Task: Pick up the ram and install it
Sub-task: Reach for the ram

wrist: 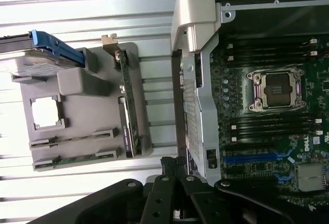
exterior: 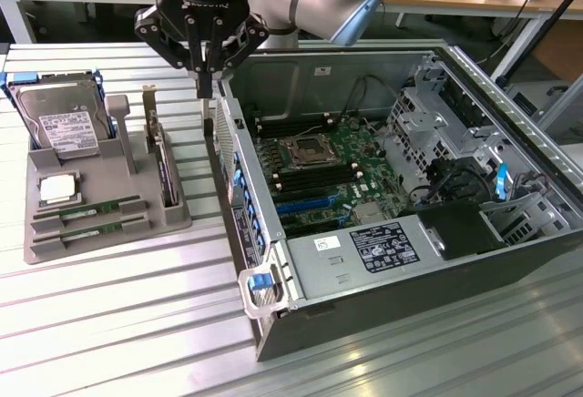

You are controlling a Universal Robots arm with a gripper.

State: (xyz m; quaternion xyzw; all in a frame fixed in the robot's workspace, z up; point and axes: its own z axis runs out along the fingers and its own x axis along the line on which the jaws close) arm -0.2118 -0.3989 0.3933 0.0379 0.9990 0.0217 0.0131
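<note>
The gripper (exterior: pixel 206 87) hangs over the table (exterior: pixel 137 324) strip between holder (exterior: pixel 46 162) and open case (exterior: pixel 310 74); to the exterior view's left of it, the holder carries the expansion card (exterior: pixel 165 167) nearest, then the hard drive (exterior: pixel 62 128), CPU chip (exterior: pixel 56 189) and two ram sticks (exterior: pixel 98 206) farther off; on its other side the motherboard (exterior: pixel 328 165) lies in the case.

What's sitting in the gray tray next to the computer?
The gray tray holds a hard drive, a square silver CPU chip, two green ram sticks and a dark expansion card standing on edge. Whatever lies under the hard drive is covered.
</note>
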